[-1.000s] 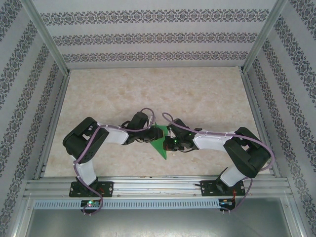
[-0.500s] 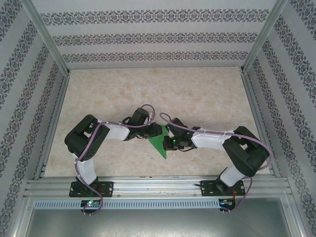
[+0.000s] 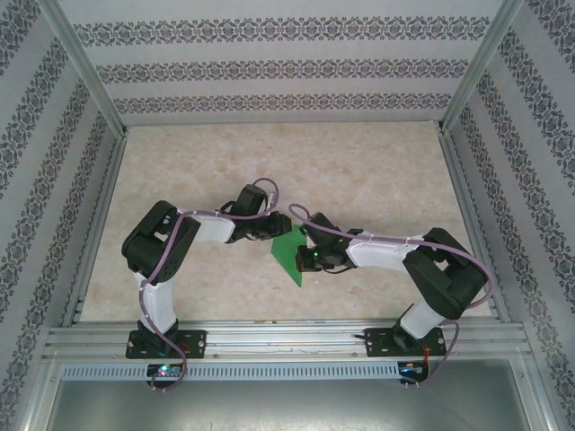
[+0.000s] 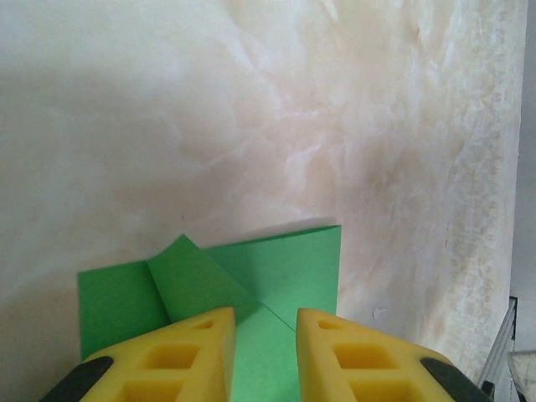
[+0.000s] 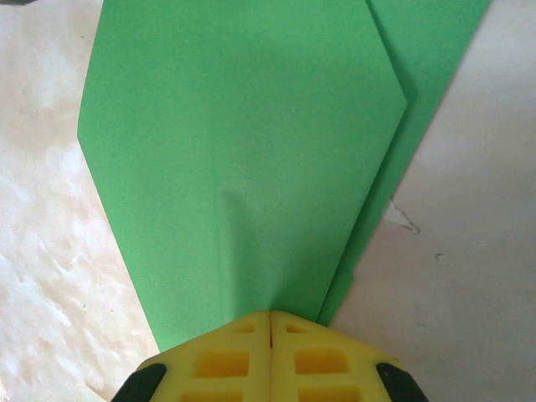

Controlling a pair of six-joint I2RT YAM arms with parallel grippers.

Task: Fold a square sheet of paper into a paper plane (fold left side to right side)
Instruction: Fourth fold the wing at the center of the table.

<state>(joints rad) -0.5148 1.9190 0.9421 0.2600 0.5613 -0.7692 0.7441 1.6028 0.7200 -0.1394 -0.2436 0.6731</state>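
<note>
The green paper (image 3: 289,254), partly folded, lies on the marbled table (image 3: 359,171) between the two arms, towards the near edge; the left gripper (image 4: 264,320) sits over its folded flaps, fingers apart, holding nothing; the right gripper (image 5: 270,318) has its fingers pinched together on the paper's narrow end

Green paper (image 5: 243,151); yellow fingers (image 4: 193,352); beige marbled table (image 3: 359,171).
</note>
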